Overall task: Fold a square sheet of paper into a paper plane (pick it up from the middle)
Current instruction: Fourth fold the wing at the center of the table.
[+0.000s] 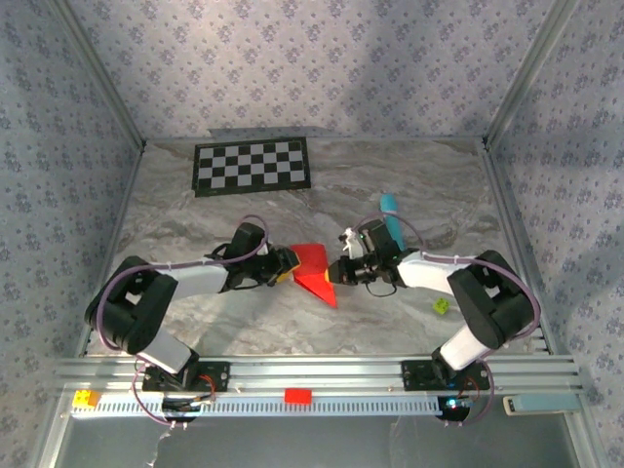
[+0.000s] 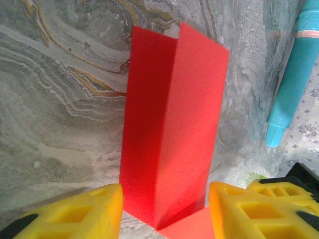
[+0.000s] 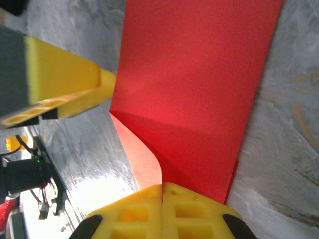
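Now right end effector [image 3: 162, 189] pinches the square sheet of paper [image 1: 314, 265]; left end effector [image 2: 164, 201] gapes around it.

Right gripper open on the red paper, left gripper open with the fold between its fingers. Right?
Not quite. The right gripper is shut, pinching the edge of the red paper; the right wrist view shows it. The left gripper is open with the fold between its fingers.
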Robot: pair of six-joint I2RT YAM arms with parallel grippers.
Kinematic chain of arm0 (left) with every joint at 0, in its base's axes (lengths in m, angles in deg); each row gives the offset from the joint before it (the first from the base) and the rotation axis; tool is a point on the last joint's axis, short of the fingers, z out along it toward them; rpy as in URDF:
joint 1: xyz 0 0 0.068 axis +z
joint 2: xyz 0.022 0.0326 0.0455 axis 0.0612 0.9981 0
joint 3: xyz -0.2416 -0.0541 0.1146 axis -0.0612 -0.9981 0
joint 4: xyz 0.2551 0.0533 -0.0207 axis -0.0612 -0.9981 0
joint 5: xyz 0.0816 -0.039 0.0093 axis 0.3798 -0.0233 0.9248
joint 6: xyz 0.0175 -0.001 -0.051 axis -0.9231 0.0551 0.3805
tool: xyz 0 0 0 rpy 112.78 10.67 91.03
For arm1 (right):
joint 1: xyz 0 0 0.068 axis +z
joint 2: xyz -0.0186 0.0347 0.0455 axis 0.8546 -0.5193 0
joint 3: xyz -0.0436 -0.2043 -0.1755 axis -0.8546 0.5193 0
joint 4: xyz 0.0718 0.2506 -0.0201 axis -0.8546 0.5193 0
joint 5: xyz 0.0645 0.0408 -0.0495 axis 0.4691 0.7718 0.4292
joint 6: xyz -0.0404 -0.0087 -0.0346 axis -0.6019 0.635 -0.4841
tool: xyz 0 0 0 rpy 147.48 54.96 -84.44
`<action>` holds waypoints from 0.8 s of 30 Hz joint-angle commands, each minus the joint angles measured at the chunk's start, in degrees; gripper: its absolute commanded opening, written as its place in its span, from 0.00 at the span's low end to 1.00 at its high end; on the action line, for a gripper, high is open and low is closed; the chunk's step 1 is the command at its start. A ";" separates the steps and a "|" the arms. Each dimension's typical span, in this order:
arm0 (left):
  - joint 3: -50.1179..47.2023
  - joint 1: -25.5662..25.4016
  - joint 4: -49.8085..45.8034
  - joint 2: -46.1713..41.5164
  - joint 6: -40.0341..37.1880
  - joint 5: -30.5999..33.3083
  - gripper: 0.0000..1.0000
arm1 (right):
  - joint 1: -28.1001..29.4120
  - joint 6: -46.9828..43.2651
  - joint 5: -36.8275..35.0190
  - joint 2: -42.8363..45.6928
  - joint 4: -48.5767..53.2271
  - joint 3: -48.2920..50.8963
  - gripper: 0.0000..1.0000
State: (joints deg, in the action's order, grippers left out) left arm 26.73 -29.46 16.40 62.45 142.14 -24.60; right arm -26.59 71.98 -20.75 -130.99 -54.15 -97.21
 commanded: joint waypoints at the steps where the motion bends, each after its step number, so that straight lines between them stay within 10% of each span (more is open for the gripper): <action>1: 1.20 0.44 1.64 1.01 0.85 -1.34 0.49 | -1.00 1.47 2.59 1.42 -3.35 1.16 0.05; 24: 5.12 1.56 11.06 8.11 1.97 -4.18 0.27 | -2.16 0.36 3.94 0.77 -3.52 2.63 0.06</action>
State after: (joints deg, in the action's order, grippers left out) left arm 29.85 -28.57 24.70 69.33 144.43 -27.77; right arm -28.32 72.98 -18.08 -130.55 -57.71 -95.38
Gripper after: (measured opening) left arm 0.285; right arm 0.061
